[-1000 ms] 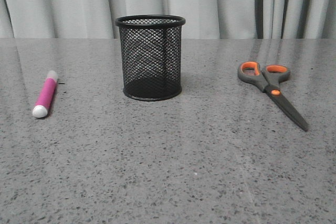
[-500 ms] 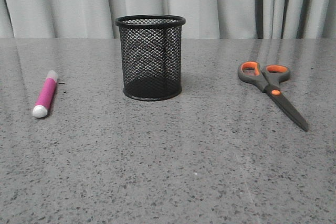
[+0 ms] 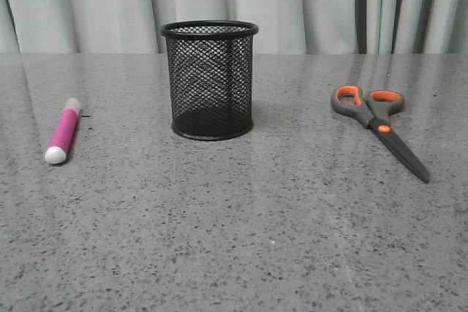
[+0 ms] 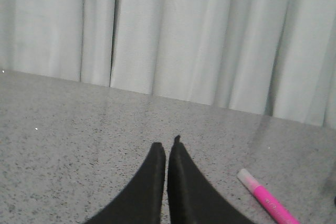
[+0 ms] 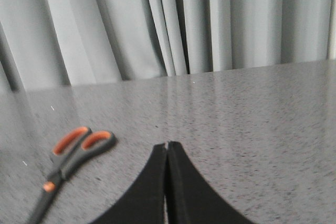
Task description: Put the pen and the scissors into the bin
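Observation:
The magenta pen (image 3: 63,134) lies on the grey table at the left, white end toward the front. The black mesh bin (image 3: 210,80) stands upright in the middle. The scissors (image 3: 378,124) lie flat at the right, handles toward the back. Neither gripper shows in the front view. In the left wrist view my left gripper (image 4: 166,148) is shut and empty above the table, with the pen (image 4: 266,203) lying apart from it to one side. In the right wrist view my right gripper (image 5: 167,145) is shut and empty, with the scissors (image 5: 68,158) lying apart from it.
A grey speckled table (image 3: 241,217) carries all three things. A pale grey curtain (image 3: 307,1) hangs behind the table's back edge.

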Robot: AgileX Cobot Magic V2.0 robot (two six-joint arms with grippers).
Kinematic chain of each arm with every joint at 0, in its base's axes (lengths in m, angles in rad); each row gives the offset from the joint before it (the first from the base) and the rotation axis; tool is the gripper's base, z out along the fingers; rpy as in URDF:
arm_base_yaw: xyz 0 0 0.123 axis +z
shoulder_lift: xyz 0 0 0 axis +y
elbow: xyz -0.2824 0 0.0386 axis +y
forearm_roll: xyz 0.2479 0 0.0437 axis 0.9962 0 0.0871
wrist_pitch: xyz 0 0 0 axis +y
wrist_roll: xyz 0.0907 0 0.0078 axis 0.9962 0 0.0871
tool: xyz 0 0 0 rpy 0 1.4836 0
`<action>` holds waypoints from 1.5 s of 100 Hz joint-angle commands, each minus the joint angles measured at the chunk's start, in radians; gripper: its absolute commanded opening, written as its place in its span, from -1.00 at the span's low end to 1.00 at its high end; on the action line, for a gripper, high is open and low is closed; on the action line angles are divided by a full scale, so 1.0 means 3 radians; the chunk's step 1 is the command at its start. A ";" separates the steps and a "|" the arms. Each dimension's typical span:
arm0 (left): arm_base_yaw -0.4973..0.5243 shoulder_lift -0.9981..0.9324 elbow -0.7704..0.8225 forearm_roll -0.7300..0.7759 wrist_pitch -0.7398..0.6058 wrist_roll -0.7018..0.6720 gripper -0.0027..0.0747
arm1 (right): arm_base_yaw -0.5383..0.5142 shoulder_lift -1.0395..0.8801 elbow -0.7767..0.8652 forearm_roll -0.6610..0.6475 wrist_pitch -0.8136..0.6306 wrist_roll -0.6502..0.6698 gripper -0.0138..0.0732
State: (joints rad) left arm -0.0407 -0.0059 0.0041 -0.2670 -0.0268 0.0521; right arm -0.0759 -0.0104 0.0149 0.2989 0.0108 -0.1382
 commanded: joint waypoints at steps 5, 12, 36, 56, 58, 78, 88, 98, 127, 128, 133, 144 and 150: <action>0.0003 -0.0098 0.0070 -0.0695 -0.0290 -0.0019 -0.98 | 0.0001 -0.0076 0.0032 0.0738 -0.0313 -0.0023 -0.83; 0.0003 -0.0098 0.0045 -0.1073 -0.0290 -0.0019 -0.98 | 0.0001 -0.0076 0.0032 0.1025 -0.0320 -0.0023 -0.83; 0.0003 0.0001 -0.0414 -0.1106 0.0364 -0.0014 -0.98 | 0.0001 -0.0043 -0.0293 0.1034 0.0000 -0.0051 -0.80; 0.0003 0.0538 -0.1273 -0.0431 0.1093 -0.0014 -0.98 | 0.0001 0.0543 -0.0942 0.0753 0.0839 -0.0125 -0.80; 0.0003 0.0622 -0.1336 -0.0370 0.1174 -0.0012 -0.98 | 0.0001 0.0643 -0.0986 0.0710 0.0925 -0.0125 -0.80; 0.0003 0.1436 -0.2065 -0.0199 0.1825 0.0211 -0.98 | 0.0001 0.1567 -0.1633 0.0382 0.1587 -0.0134 -0.81; 0.0003 0.1741 -0.2269 -0.0199 0.2063 0.0384 -0.98 | 0.0001 0.1902 -0.1906 0.0382 0.1834 -0.0240 -0.81; 0.0003 0.1978 -0.2389 -0.0227 0.2199 0.0431 -0.98 | 0.0001 0.2162 -0.2128 0.0382 0.2007 -0.0265 -0.80; 0.0003 0.2496 -0.2489 -0.1097 0.2349 0.1138 -0.22 | 0.0001 0.2472 -0.2427 0.0524 0.2172 -0.0400 0.40; 0.0003 0.2508 -0.2489 -0.1115 0.2356 0.1146 -0.22 | 0.0001 0.2472 -0.2427 0.0523 0.2165 -0.0400 0.42; 0.0003 0.2594 -0.2502 -0.1233 0.2389 0.1225 0.06 | 0.0001 0.2472 -0.2441 0.0529 0.2158 -0.0407 0.48; 0.0003 0.2799 -0.2574 -0.1540 0.2551 0.1479 0.16 | 0.0001 0.2472 -0.2446 0.0544 0.2150 -0.0407 0.42; -0.0006 0.2946 -0.2639 -0.1633 0.2623 0.1605 0.08 | 0.0001 0.2472 -0.2446 0.0544 0.2150 -0.0407 0.39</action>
State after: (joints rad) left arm -0.0407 0.8259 -0.7317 -0.6597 0.7676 0.4761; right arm -0.0759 0.7257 -0.6814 0.4375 0.7087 -0.2456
